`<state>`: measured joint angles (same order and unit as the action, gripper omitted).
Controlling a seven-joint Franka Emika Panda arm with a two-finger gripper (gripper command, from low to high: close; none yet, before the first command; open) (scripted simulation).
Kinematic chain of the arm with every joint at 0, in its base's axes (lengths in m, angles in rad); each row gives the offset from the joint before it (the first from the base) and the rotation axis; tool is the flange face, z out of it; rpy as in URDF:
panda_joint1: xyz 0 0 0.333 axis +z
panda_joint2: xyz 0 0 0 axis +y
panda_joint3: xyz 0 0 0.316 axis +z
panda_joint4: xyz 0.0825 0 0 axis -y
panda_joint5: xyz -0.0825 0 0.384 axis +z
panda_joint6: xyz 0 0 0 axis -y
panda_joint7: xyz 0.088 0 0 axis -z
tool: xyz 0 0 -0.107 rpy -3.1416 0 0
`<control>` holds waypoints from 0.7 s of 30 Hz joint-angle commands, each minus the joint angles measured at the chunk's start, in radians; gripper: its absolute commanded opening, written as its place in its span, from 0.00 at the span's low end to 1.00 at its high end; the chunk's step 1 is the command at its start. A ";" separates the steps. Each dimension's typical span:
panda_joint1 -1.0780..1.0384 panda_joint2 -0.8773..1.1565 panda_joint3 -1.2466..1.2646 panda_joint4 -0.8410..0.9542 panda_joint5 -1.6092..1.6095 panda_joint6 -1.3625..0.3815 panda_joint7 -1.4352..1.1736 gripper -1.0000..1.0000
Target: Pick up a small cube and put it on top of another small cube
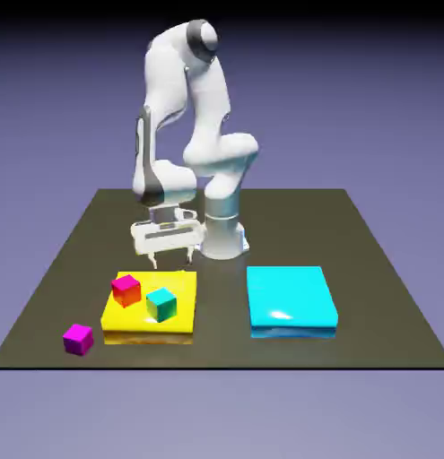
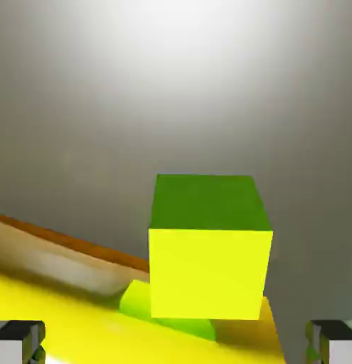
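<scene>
A small lime cube with a darker green top fills the middle of the hand view, standing at the edge of a yellow slab. My gripper is open, its grey fingertips wide apart on either side of the cube and short of it. In the exterior view the gripper hangs over the far edge of the yellow slab, and the lime cube does not show there. On the slab sit a teal cube and a red cube with a magenta top.
An all-magenta cube lies on the dark table, left of the yellow slab in the exterior view. A flat cyan slab lies to the right. The robot's base stands just behind the gripper.
</scene>
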<state>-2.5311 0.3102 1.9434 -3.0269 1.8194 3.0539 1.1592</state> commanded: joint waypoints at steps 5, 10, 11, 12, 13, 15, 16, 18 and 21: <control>0.070 -0.181 0.001 0.005 0.062 -0.164 0.043 0.50; 0.139 -0.362 0.003 0.010 0.125 -0.327 0.087 0.50; 0.153 -0.398 0.003 0.011 0.137 -0.360 0.095 0.50; 0.167 -0.435 0.003 0.012 0.150 -0.393 0.104 0.50; 0.181 -0.471 0.003 0.013 0.162 -0.425 0.112 0.50; 0.209 -0.543 0.004 0.015 0.187 -0.491 0.130 0.50; 0.223 -0.579 0.004 0.016 0.200 -0.524 0.138 0.50; 0.251 -0.652 0.005 0.018 0.225 -0.589 0.156 0.50; 0.293 -0.761 0.006 0.021 0.262 -0.687 0.182 0.50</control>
<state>-2.2382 -0.4503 1.9490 -3.0056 2.0819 2.3668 1.3409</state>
